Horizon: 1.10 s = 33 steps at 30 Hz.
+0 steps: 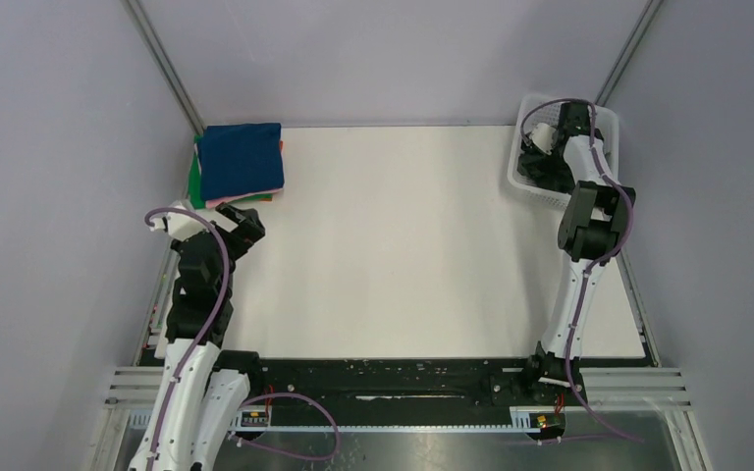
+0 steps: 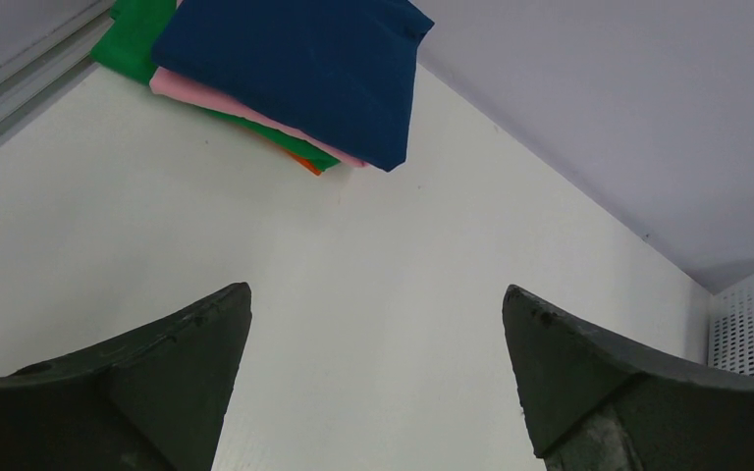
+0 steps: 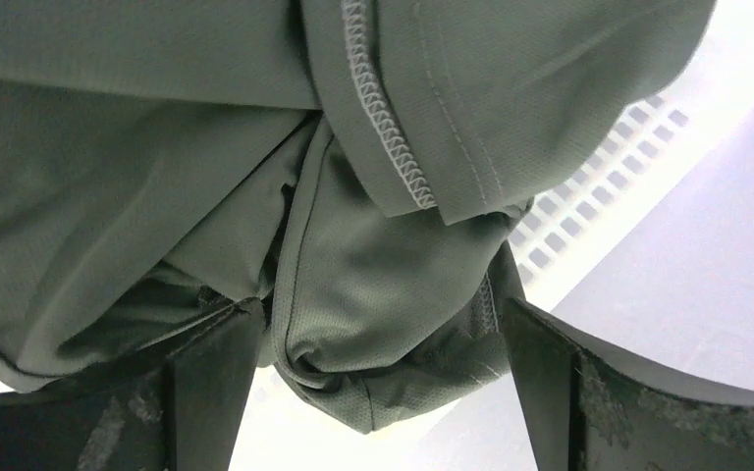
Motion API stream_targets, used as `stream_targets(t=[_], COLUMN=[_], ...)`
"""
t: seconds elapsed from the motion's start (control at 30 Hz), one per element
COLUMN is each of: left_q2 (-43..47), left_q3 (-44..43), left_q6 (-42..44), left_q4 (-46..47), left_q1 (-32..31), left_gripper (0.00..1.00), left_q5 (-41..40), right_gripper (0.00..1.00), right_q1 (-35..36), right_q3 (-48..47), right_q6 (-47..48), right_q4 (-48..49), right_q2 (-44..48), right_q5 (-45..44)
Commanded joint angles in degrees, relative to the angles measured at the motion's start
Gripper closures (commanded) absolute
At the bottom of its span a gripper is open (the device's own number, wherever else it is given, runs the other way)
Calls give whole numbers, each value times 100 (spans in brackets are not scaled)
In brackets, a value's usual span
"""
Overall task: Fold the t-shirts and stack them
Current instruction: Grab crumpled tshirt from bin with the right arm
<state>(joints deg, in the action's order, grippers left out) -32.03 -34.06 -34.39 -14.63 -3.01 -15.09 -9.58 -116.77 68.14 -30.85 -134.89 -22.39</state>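
Right claw [image 3: 378, 319] down in basket [image 1: 516, 165], spread open either side of bunched grey-green shirt [image 3: 137, 186] (not pinched yet). Left claw [image 2: 378, 304] released, parked by folded stack [image 1: 241, 162], probably keeping table [image 1: 403, 245] free for folding.

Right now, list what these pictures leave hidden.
Top view: the right arm covers the basket, so the grey-green shirt inside barely shows.
Right wrist view: that shirt runs past the frame edges; its sleeves and collar can't be told.
Top and left wrist views: navy shirt covers the lower layers; their count is unclear.
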Motion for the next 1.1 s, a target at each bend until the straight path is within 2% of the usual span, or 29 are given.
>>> stream_targets(t=[0.0,0.2,0.4,0.77,0.9,1.0,1.07], left_q2=[-234,-391,-731,-1101,-1112,-1129,-1138], left_q3=[-28,118,82,-235,-260,-271,-291], left_q6=[25,-28,-37,-12,-2,-17,-8], left_q4=[550,769,1001,850,807,831,820], left_q1=[4,6,2,6,4,2,2], left_gripper=[1,1,1,1,1,1,1], left_q5=[-147,-314,-249,-295,-365,-361,-363], right_gripper=[1,1,2,1,16,21,29], right_q1=[-43,-61,-82,-298,-298,-298,-298], right_q3=[-307,-402,-704,-1451,-1627,-1678,-1700], right_q6=[1477,2413,2651,1810,1650,1564,1548], right_q4=[-860,-1025,-950,-1158,-1266,-1285,-1293], right_q2=[108,-165,-612,-1016,-1093,-1115,-1126], right_q5=[715,627,493,917,872,836,840])
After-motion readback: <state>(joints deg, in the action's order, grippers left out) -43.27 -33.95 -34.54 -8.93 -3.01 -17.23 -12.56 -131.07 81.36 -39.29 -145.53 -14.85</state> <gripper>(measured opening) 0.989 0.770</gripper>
